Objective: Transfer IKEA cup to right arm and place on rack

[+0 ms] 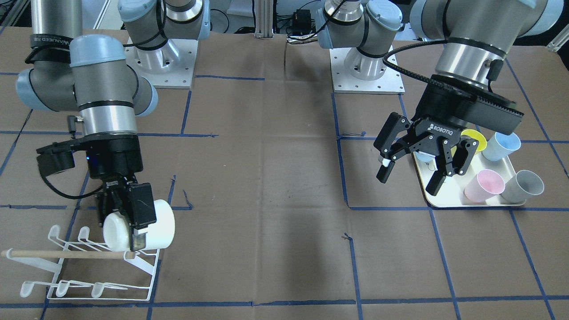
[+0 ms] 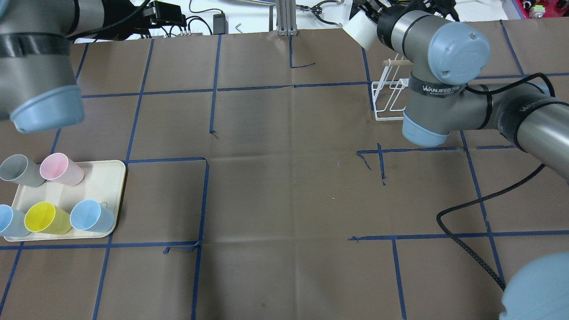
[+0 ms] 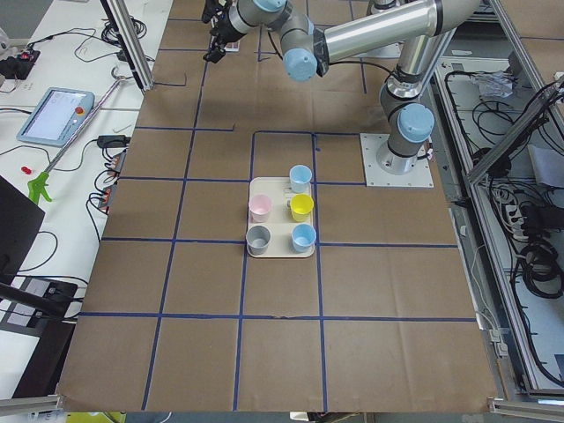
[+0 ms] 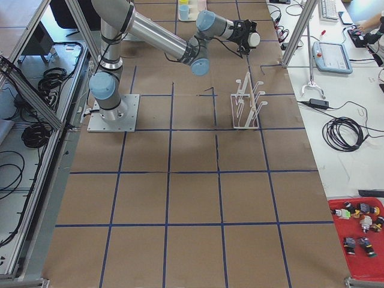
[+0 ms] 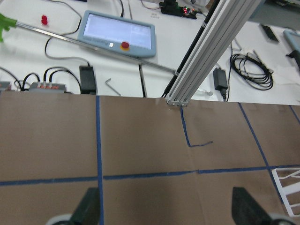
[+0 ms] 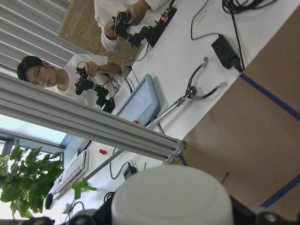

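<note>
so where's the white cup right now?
Front-facing view, lower left: the white cup lies sideways in the right gripper, just above the rack, near its wooden dowel.

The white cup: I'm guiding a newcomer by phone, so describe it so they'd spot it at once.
Find the right arm, reaching toward the table edge farthest from the robot. Its tool grips a cup tipped sideways in the air near the white wire rack. It is the only white cup, and the only one off the cream tray.

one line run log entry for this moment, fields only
phase: placing | right gripper: shut on white cup, held sideways near rack, not yet hung | left gripper: open, empty, raised
</note>
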`<state>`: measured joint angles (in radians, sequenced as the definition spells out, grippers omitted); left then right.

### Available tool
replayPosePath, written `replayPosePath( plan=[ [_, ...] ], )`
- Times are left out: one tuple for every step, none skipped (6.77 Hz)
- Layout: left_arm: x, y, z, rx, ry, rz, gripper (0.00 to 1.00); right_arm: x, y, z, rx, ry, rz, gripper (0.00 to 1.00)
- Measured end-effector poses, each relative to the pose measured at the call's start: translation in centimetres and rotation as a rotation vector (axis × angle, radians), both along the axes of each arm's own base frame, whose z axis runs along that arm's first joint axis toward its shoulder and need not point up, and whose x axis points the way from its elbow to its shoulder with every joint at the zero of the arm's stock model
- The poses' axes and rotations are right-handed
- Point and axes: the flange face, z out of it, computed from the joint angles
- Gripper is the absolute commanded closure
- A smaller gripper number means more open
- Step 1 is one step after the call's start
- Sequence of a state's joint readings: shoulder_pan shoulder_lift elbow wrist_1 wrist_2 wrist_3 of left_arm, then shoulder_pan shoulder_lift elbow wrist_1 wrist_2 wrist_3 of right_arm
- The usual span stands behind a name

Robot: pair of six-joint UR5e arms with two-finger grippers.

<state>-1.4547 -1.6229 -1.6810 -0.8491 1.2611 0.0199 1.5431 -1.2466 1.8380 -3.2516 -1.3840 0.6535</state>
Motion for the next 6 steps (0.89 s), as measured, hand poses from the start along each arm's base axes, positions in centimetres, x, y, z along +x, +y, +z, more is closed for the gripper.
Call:
replayPosePath(
  plan=[
    [-0.7, 0.6, 1.2, 0.165, -0.057, 0.041, 0.01, -2.5, -0.9, 0.6, -0.041, 0.139, 0.021, 0.94],
    [-1.4, 1.5, 1.2, 0.32, -0.129, 0.06, 0.01, -4.7, -2.1, 1.5, -0.087, 0.254, 0.035, 0.94],
    [-1.7, 2.5, 0.5, 0.433, -0.18, 0.061, 0.01, -6.1, -3.8, 2.0, -0.149, 0.354, 0.05, 0.94],
    [-1.9, 3.3, -0.4, 0.506, -0.203, 0.054, 0.01, -6.8, -5.6, 1.4, -0.222, 0.436, 0.059, 0.94],
    [-1.9, 4.1, -1.1, 0.547, -0.214, 0.047, 0.01, -7.2, -6.8, 0.0, -0.274, 0.494, 0.054, 0.94],
    [-1.9, 5.1, -1.8, 0.571, -0.218, 0.042, 0.01, -7.5, -7.1, -1.8, -0.285, 0.53, 0.042, 0.94]
  ],
)
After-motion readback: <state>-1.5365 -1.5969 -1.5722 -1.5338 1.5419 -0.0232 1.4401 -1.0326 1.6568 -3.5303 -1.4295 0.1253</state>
